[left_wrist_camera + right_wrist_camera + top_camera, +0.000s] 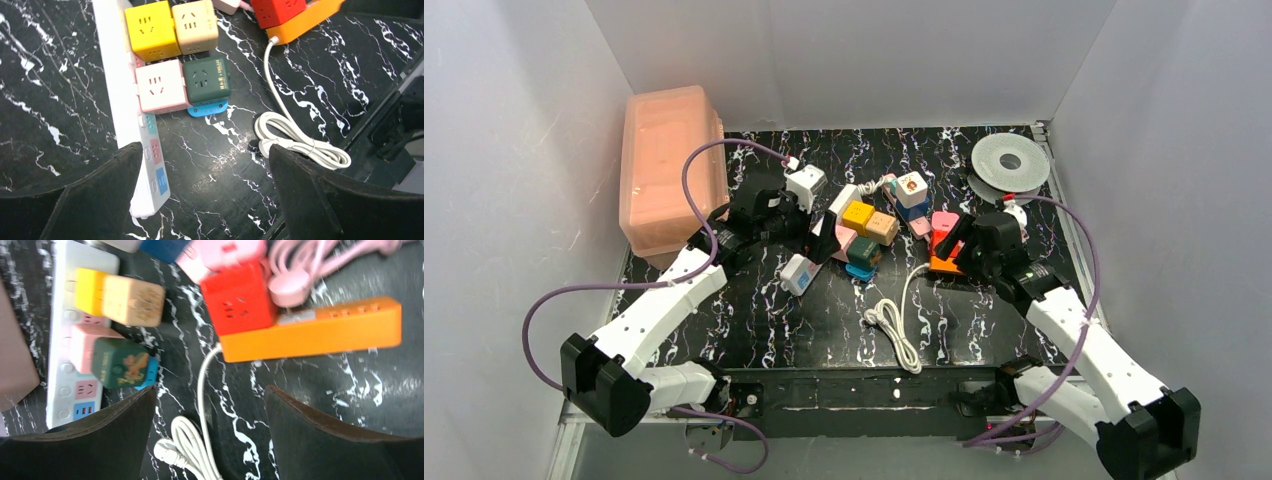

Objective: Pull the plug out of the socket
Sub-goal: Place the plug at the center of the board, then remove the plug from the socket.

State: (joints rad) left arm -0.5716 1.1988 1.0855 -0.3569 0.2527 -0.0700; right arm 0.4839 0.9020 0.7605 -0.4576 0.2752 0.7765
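Note:
The socket is a long white power strip (120,85) with pastel outlet faces; it also shows in the right wrist view (62,347) and, partly hidden by my left gripper, in the top view (842,196). A yellow cube plug (151,30), a beige one (195,26), a pink one (161,86) and a dark green one (206,80) sit in a cluster on and beside it. My left gripper (205,150) is open, hovering over the strip's near end, one finger (95,190) beside it. My right gripper (209,388) is open and empty above the orange power block.
An orange power block (312,332) with a red cube (239,297) lies under my right gripper (954,245). A coiled white cord (894,325) lies at the front centre. An orange bin (669,170) stands back left, a grey spool (1009,160) back right. A white cube plug sits on a blue one nearby.

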